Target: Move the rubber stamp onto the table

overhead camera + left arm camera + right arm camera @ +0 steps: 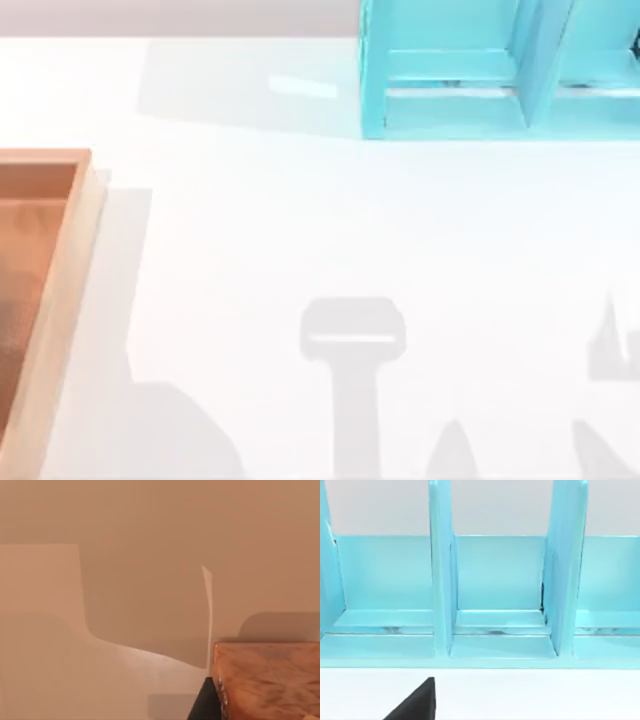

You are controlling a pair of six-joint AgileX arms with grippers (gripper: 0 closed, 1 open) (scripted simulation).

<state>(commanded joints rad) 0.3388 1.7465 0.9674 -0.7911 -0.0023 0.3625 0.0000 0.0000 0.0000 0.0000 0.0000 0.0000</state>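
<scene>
Counter (250, 230): a glossy white surface that carries everything else; grey shadows of the arms lie along its near edge in the top view.
Wooden tray (62, 290): orange-brown with a raised rim, at the counter's left side and cut off by the edge of the top view.
Shelf unit (450, 100): light blue, at the far right of the counter, split by upright dividers into side-by-side compartments.
Rubber stamp: I cannot tell where it stands.
Left pincer (206, 702): a dark part of it sits against an orange-brown block, over the floor of the wooden tray (270, 680). I cannot tell whether it is apart or together.
Right pincer (415, 705): a dark part of it hangs over the bare counter (545, 695), in front of the shelf unit (495, 580) and facing its open compartments, apart from the shelf. I cannot tell whether it is apart or together.
Shelf seen from the right wrist: three compartments side by side, each with a low front lip, standing on the counter.
</scene>
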